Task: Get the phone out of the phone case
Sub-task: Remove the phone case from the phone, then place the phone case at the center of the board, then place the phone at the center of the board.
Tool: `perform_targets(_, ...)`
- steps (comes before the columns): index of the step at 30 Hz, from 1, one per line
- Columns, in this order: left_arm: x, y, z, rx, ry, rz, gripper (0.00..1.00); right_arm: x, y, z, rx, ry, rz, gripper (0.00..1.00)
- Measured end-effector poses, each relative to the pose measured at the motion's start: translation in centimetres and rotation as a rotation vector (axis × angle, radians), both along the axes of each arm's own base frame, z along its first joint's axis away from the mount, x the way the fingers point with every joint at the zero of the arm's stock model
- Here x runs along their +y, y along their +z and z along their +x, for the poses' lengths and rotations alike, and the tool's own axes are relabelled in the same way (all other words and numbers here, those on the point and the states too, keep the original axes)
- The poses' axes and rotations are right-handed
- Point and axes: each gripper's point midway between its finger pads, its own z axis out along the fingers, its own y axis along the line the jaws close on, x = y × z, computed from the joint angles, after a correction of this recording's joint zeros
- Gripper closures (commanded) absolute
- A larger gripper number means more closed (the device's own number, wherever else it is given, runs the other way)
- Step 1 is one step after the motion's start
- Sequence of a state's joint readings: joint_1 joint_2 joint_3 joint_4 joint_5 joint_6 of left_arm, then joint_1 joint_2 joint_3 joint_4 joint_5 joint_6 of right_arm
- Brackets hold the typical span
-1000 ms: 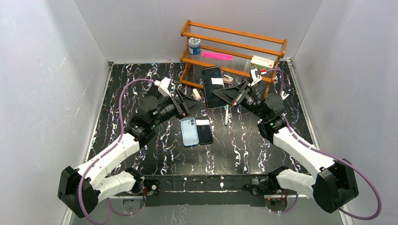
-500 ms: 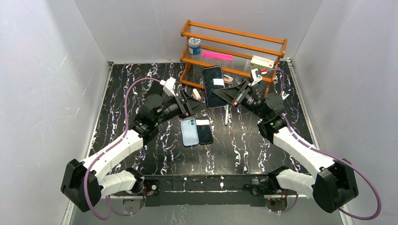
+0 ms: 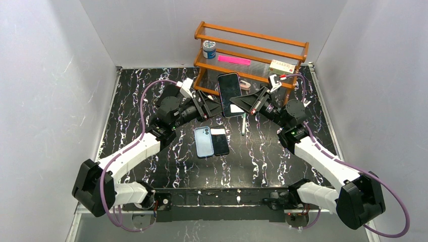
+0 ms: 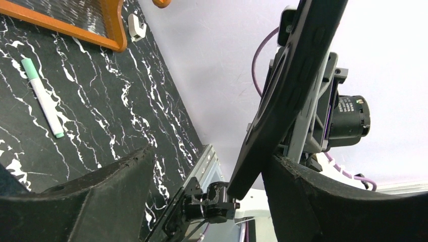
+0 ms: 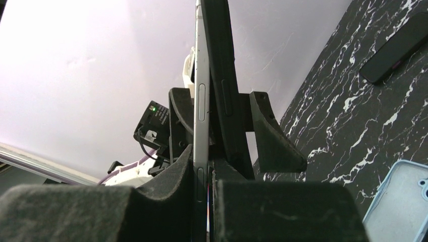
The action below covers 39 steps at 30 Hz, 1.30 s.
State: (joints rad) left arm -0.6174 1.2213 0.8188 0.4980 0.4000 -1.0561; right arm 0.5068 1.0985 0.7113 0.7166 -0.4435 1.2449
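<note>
My right gripper [image 3: 242,103] is shut on a black-cased phone [image 3: 228,91] and holds it upright above the table, in front of the rack. In the right wrist view the phone's silver edge [image 5: 201,101] and the black case [image 5: 222,75] stand side by side between my fingers, with a thin gap low down. My left gripper [image 3: 211,107] is open, its fingers on either side of the held phone's far edge. In the left wrist view the case [image 4: 292,75] stands close to the right finger [image 4: 323,201]; contact is unclear.
A light blue case [image 3: 203,141] and a black phone [image 3: 220,142] lie side by side mid-table. A green-white marker [image 3: 243,123] lies below the held phone. A wooden rack [image 3: 251,50] at the back holds a jar [image 3: 209,49], a pink item and a white box.
My left arm has moved back and right, bringing its open gripper up around the held phone. The white patch on the phone now shows lower down. My right arm has barely moved.
</note>
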Motion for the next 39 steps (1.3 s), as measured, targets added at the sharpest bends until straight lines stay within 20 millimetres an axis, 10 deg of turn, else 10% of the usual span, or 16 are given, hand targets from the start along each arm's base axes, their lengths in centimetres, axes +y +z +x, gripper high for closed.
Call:
perform_targets(15, -1.1, 1.5, 2.1, -0.029, 0.032, -0.062, 0.97, 0.1, -2.3, -2.0, 0.059, 0.077, -0.096, 0.99)
perform_targets(28, 4.5, -4.6, 2.9, 0.019, 0.182, 0.326, 1.00, -2.1, -6.0, -2.2, 0.051, -0.011, -0.284, 0.99)
perform_targets(39, 13.7, -14.9, -0.6, 0.275, 0.243, 0.655, 1.00, -4.2, -15.5, -1.2, 0.131, -0.096, -0.510, 0.99)
